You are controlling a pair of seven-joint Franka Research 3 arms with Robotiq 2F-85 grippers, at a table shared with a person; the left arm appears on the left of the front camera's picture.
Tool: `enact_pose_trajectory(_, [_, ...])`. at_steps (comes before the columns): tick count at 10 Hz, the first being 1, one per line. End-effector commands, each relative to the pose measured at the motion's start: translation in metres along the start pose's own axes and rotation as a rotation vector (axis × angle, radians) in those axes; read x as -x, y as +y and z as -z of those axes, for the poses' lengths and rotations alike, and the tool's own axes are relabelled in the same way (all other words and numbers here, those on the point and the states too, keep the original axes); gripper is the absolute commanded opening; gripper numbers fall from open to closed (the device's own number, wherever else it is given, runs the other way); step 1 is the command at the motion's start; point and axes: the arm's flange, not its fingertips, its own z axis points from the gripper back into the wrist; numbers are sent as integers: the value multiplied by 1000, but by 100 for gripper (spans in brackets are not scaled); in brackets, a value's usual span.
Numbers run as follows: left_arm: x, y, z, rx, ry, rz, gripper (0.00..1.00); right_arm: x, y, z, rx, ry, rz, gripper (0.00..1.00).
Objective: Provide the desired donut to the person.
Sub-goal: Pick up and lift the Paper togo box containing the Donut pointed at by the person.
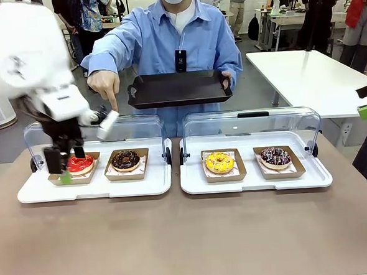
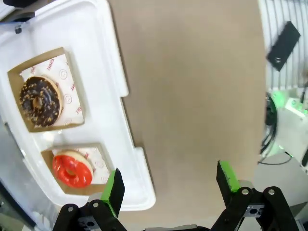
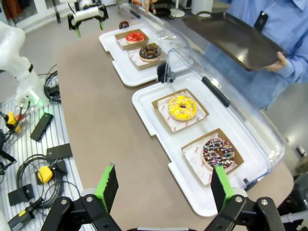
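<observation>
Two tools, jaws apart: left tool (image 1: 67, 166) hovers just beside the red-glazed donut (image 1: 81, 164) on the white tray (image 1: 93, 188), below the person's pointing hand (image 1: 103, 84), right tool (image 3: 163, 185) idle; approach step, I judge; next, shift to straddle its cardboard boat (image 1: 96, 171), then close.

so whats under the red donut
A printed paper liner in a brown cardboard holder, which sits on the white tray. The red donut covers the liner's middle, so that part cannot be seen.

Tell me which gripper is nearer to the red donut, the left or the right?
Left. The left gripper hangs open close beside the red donut; the right gripper is far off, at the right end of the table.
</observation>
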Motion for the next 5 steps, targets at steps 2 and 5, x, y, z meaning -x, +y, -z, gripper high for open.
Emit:
enact_pose_trajectory(2, [-17, 17, 33, -91, -10, -24, 100, 1, -2, 1, -8, -20, -2, 100])
enact_pose_trajectory(5, [-23, 20, 36, -72, -17, -14, 100, 1, -2, 1, -8, -20, -2, 100])
